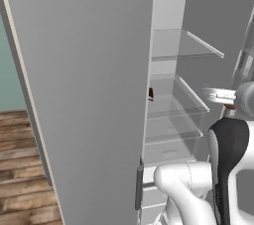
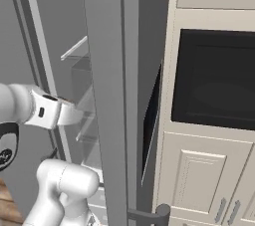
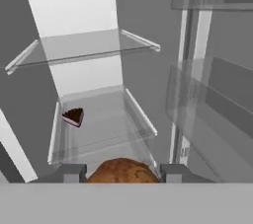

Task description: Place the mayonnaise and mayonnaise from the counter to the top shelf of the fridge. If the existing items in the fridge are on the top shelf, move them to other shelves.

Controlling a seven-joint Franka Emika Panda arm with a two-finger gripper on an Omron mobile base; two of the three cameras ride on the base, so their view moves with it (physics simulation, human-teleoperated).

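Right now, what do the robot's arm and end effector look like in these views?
The glossy white, rounded arm has chunky tubular links and a black joint band. In the right base view the white wrist block carries a small dark marking. The end effector has two small dark grey, square-tipped fingers. No loose cables show.

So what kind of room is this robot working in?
Most likely a home kitchen. The arm reaches into an open grey fridge with clear glass shelves, and right beside it a built-in oven or microwave sits in cream panelled cabinets.
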